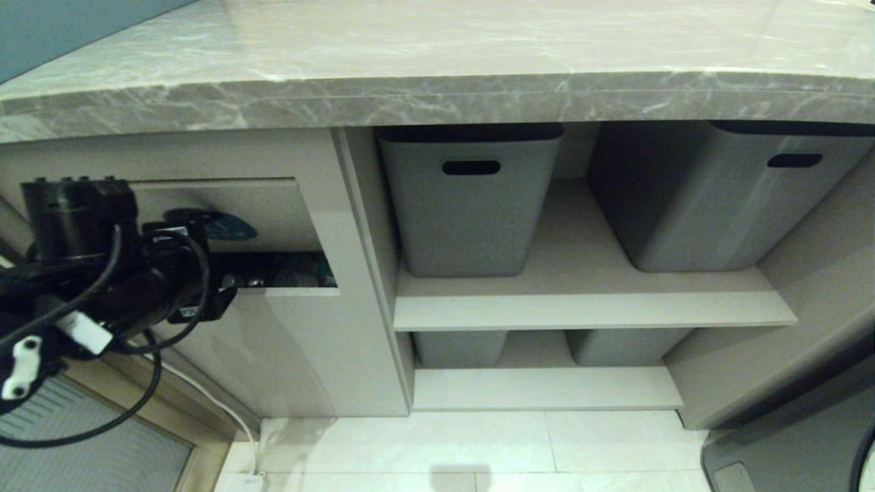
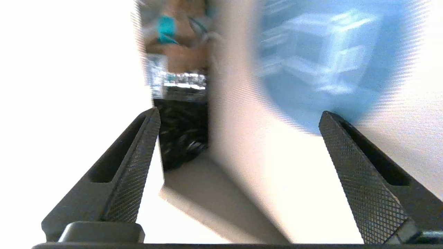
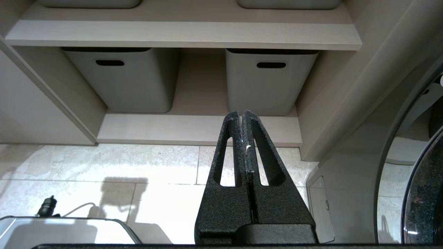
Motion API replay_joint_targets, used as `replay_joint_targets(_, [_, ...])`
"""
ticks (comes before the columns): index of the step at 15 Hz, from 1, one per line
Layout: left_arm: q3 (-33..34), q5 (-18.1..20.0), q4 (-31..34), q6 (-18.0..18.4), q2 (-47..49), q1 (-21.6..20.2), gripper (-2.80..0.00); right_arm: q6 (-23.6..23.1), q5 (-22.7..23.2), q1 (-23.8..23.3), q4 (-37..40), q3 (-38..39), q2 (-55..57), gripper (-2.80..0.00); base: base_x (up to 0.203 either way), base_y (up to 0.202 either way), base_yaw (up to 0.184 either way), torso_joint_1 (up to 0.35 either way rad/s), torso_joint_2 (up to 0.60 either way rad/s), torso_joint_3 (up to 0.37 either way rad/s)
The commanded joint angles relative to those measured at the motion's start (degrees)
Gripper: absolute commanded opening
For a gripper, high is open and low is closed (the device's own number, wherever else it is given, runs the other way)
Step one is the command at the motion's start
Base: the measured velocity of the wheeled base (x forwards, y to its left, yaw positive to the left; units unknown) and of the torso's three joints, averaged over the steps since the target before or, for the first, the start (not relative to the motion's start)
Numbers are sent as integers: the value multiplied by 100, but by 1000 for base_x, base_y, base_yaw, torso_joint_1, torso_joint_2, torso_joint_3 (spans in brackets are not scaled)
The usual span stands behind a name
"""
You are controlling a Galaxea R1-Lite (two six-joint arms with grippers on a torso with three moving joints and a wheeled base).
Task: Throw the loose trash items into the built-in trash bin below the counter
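Observation:
The counter point(image 1: 437, 89) runs across the top of the head view. Below it on the left is the built-in trash bin, its beige flap point(image 1: 273, 212) swung inward, with a blue sticker point(image 1: 236, 225) partly behind my left arm point(image 1: 102, 273). In the dark gap under the flap lies clear plastic trash point(image 1: 294, 279). In the left wrist view my left gripper point(image 2: 239, 112) is open and empty, close in front of the flap point(image 2: 259, 155) and its sticker point(image 2: 328, 62). Blurred clear plastic with a teal band point(image 2: 166, 33) shows inside the opening. My right gripper point(image 3: 241, 112) is shut and empty, parked low.
Two grey bins with handle slots point(image 1: 468, 205) point(image 1: 718, 198) stand on the upper shelf right of the cabinet, and two more point(image 3: 121, 79) point(image 3: 266, 83) on the lower shelf. Pale floor tiles point(image 1: 478, 444) lie below. A white cable point(image 1: 205, 396) runs down beside the cabinet.

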State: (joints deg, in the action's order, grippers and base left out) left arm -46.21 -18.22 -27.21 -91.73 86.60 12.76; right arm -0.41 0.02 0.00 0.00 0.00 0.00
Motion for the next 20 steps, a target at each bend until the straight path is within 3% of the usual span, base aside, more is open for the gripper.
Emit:
replay_joint_targets(1, [470,-67,136,-47,-938,2,0,-2,6,0,0,0,0,-280,0,0,0,0,0,0])
replay_joint_targets(3, [1146,-146,283,-43,-1605,-191,0,-2,5,0,0,0,0,-280,0,0,0,0,0,0])
replay_joint_targets(4, [1449,-169,315,-45,-1832,-284,-280,6,6,0,0,0,0,-280,0,0,0,0,0,0])
replay_joint_targets(6, [1804,-203,315,80,-2172,-482,-280,-14,-1,0,0,0,0,-280,0,0,0,0,0,0])
replay_joint_targets(7, [1845,-206,311,419,-2216,-586,-280,-38,6,0,0,-1,0,-280,0,0,0,0,0,0])
replay_joint_targets(11, [2401,-202,-7,2077,-2278,-1715,-280,-29,6,0,0,0,0,-280,0,0,0,0,0,0])
replay_joint_targets(12, [2742,-115,-347,2773,-2356,-1766,-280,-29,6,0,0,-7,0,-280,0,0,0,0,0,0])
replay_joint_targets(13, [3017,148,-664,3506,-2421,-1686,-280,-29,6,0,0,0,0,-280,0,0,0,0,0,0])
replay_joint_targets(14, [3341,689,-1022,4253,-2486,-1583,-280,-29,6,0,0,0,0,-280,0,0,0,0,0,0])
replay_joint_targets(16, [3904,2185,-1529,5814,-2580,-1493,-280,-29,6,-2,0,0,0,-280,0,0,0,0,0,0])
replay_joint_targets(17, [4115,2648,-1630,6516,-2606,-1468,-280,-29,6,0,0,0,0,-280,0,0,0,0,0,0])
replay_joint_targets(18, [4296,2855,-1682,7190,-2598,-1455,-280,-29,6,0,0,0,0,-280,0,0,0,0,0,0])
replay_joint_targets(20, [4639,3003,-1622,7878,-2710,-1445,-280,-46,15,0,0,0,0,-280,0,0,0,0,0,0])
